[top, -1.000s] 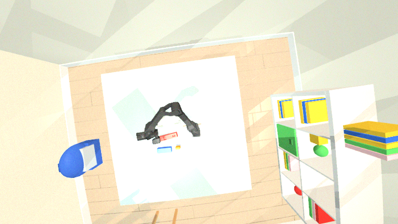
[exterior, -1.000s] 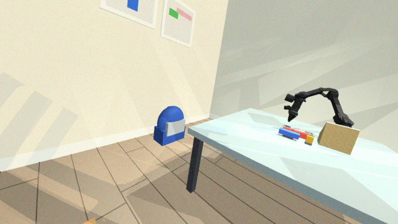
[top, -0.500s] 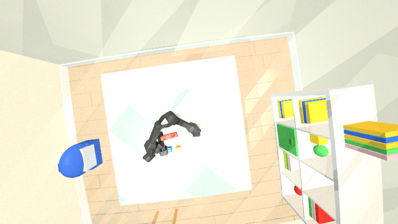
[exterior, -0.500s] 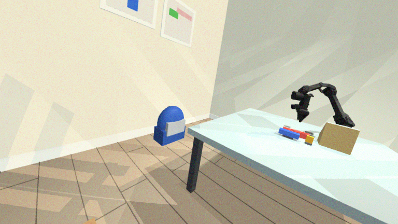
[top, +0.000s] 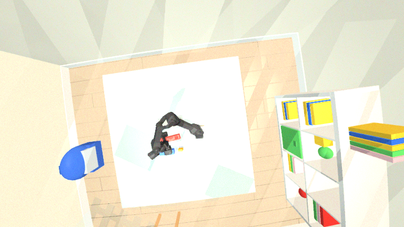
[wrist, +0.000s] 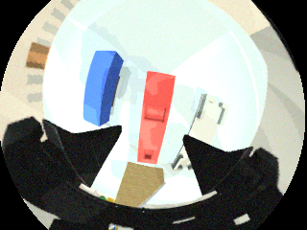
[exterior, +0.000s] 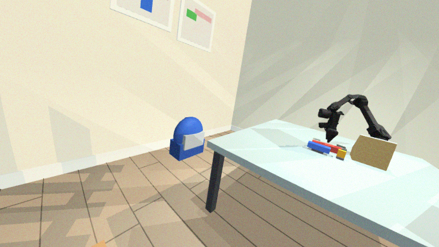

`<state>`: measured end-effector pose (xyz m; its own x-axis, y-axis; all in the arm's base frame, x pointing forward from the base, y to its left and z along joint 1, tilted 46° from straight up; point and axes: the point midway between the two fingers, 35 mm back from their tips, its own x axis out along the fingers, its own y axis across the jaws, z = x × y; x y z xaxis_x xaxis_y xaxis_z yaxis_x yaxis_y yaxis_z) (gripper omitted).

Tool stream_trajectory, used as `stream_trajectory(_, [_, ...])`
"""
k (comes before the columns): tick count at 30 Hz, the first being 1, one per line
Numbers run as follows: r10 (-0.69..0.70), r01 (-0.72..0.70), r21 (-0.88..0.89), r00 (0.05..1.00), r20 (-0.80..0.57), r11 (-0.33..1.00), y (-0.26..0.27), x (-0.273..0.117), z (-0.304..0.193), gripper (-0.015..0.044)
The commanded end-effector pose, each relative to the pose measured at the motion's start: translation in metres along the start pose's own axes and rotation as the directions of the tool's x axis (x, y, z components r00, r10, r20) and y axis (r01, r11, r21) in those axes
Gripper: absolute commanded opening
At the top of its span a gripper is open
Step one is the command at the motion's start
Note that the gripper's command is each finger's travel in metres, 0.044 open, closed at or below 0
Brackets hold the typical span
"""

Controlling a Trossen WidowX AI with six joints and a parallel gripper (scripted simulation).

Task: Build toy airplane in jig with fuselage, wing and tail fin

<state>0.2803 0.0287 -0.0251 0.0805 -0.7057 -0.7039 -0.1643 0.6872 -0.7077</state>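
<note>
The red fuselage (top: 176,137) (exterior: 334,148) (wrist: 160,91) lies on the table outside the cradle, with its middle socket and small tail socket facing up. The blue wing (top: 171,152) (exterior: 318,147) (wrist: 98,91) lies to its left in the wrist view. The yellow tail fin (top: 180,149) (exterior: 342,153) is beside the wing's end; I cannot make it out in the wrist view. The pale jig cradle (wrist: 206,120) is right of the fuselage, partly behind a finger. My gripper (exterior: 329,140) (wrist: 153,133) is open and empty, above the fuselage, its fingers on either side in the wrist view.
A brown panel (exterior: 372,154) (wrist: 140,184) stands on the table (top: 208,93) (exterior: 323,182) near the arm's base, beyond the fuselage's tail end. A blue backpack (top: 72,162) (exterior: 189,134) is off the table. A shelf (top: 342,167) stands to the right in the overhead view.
</note>
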Motion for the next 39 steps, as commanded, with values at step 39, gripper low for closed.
stream_trajectory(39, [-0.013,0.013,-0.012,1.000,-0.010,1.000,-0.001,0.057,-0.004,0.0309])
